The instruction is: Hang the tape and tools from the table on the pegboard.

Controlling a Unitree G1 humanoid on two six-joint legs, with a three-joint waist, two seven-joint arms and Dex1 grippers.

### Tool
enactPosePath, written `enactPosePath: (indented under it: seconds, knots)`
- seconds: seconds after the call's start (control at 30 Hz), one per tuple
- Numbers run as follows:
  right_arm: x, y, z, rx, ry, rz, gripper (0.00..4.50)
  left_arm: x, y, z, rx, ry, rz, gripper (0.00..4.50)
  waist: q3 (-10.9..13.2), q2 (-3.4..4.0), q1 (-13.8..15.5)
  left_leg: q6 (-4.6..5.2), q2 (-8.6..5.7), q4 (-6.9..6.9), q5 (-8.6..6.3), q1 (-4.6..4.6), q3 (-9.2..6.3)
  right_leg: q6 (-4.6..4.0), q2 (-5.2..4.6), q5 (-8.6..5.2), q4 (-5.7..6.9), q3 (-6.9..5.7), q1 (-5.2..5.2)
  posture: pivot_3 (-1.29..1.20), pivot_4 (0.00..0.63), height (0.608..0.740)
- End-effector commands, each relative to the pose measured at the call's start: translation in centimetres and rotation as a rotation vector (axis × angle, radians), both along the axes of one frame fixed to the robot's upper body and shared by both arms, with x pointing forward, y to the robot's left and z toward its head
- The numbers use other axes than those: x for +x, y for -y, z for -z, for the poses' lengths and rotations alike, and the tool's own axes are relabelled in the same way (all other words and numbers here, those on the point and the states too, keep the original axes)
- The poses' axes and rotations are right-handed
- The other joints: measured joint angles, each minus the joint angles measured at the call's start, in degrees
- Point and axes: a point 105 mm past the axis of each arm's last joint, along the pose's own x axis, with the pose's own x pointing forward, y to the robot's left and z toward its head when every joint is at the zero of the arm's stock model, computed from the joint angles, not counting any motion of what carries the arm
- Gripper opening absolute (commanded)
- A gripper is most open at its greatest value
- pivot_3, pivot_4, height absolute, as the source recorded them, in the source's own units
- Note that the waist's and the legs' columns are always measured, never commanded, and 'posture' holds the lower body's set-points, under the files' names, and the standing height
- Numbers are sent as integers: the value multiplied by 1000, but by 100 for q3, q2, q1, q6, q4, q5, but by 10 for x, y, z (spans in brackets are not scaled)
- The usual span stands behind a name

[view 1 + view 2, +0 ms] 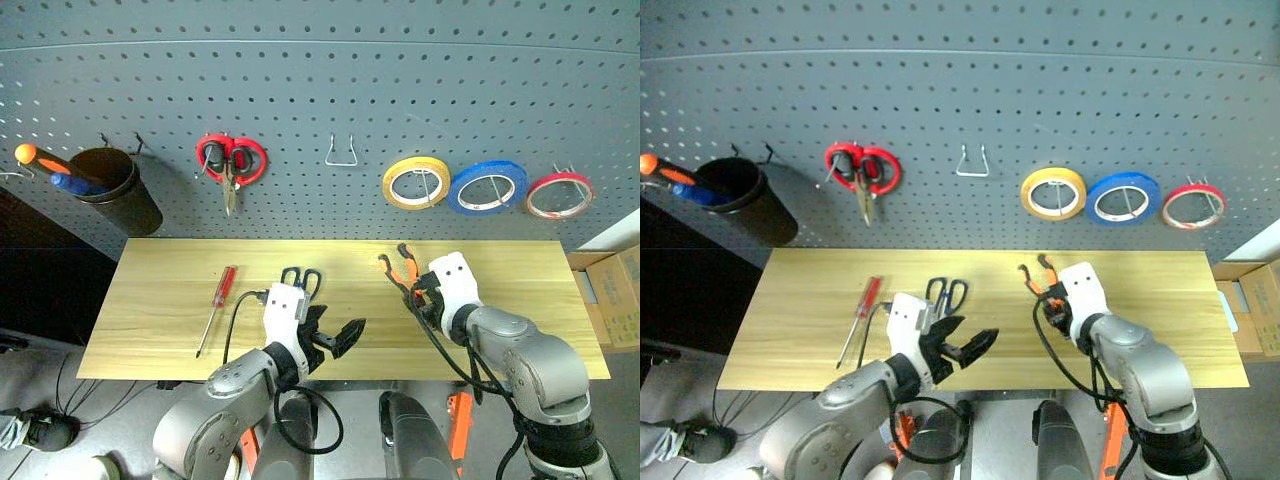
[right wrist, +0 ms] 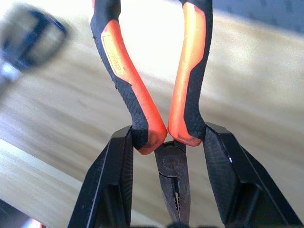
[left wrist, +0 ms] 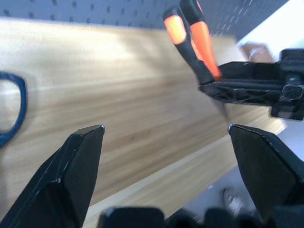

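Observation:
Small pliers (image 1: 400, 268) with orange-and-black handles are off the table (image 1: 170, 300), handles pointing up toward the pegboard (image 1: 320, 90). My right gripper (image 1: 418, 296) is shut on the pliers (image 2: 142, 104) at the base of both handles, steel nose between the fingers. My left gripper (image 1: 335, 330) hangs open and holds nothing over the table's front edge, left of the pliers. Behind it, black-handled scissors (image 1: 300, 278) lie flat. A red-handled screwdriver (image 1: 224, 287) lies further left. The red-rimmed tape (image 1: 560, 178) hangs on a peg at the far right.
On the pegboard hang red-handled scissors (image 1: 230, 160), a bare wire hook (image 1: 341, 155), a yellow roll (image 1: 392, 185) and a blue roll (image 1: 470, 200). A dark cup (image 1: 115, 190) at the left holds an orange-topped screwdriver (image 1: 30, 155). A cardboard box (image 1: 610, 290) stands right of the table.

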Motion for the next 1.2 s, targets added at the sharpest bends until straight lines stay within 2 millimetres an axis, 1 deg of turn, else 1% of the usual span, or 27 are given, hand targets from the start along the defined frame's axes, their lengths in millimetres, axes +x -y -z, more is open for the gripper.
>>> enactPosePath:
  seconds: [0.03,0.1,0.17,0.27,0.37,0.47,0.67,0.77,0.9,1.03,1.1,1.2]
  knots:
    - [0,-23,-40,107,171,-66,1728,-9,-5,-39,-75,148,-19,4500,-6,-3,2,-12,2,0,7,0,-1,-1,1,1,0,-1,0,107,224,740]
    - [0,-38,-58,177,235,-106,1728,-8,-14,-60,-62,244,-77,4500,-12,-6,2,-13,1,0,8,0,0,-3,1,2,2,0,0,117,212,740]
    - [1,-48,-73,230,289,-134,1728,-7,-23,-75,-52,307,-127,4500,-24,-10,18,-29,2,1,18,2,-2,-6,2,4,7,-2,0,128,203,740]
    - [8,-58,-95,305,370,-149,1728,-6,-34,-93,-17,378,-173,4500,-65,-29,64,-45,4,1,29,3,-8,-16,13,10,12,-10,0,170,195,740]
    - [19,-63,-117,381,449,-133,1728,-6,-38,-104,-12,410,-183,4500,-113,-56,125,-50,1,1,31,9,-9,-23,15,14,23,-10,-1,205,176,740]
    - [24,-70,-138,423,534,-151,1728,-7,-38,-109,-7,421,-176,4500,-158,-71,160,-59,0,1,36,11,-14,-35,27,22,24,-13,0,227,164,740]
    - [31,-79,-159,429,667,-168,1728,-5,-42,-114,10,438,-213,4500,-299,-75,274,-81,11,0,49,17,-13,-60,58,37,23,-11,0,255,131,740]
    - [36,-83,-174,446,737,-158,1728,2,-44,-117,18,456,-228,4500,-359,-76,318,-98,38,-1,59,22,-13,-81,87,49,25,-12,-1,259,124,740]
    - [48,-93,-184,444,803,-158,1728,9,-43,-118,13,462,-242,4500,-422,-77,327,-112,47,-5,77,49,-12,-98,100,60,36,-9,14,256,120,740]
    - [64,-99,-193,437,863,-132,1728,10,-35,-117,7,468,-226,4500,-438,-78,332,-90,48,-11,88,79,-8,-116,102,75,37,-5,38,256,119,740]
    - [71,-100,-196,435,893,-114,1728,14,-36,-119,6,479,-235,4500,-441,-76,338,-86,47,-13,98,99,-8,-121,103,83,33,-5,61,259,119,740]
    - [77,-100,-198,432,940,-92,1728,19,-39,-121,14,490,-250,4500,-443,-76,357,-82,48,-13,108,106,-9,-122,105,93,33,-6,68,269,125,740]
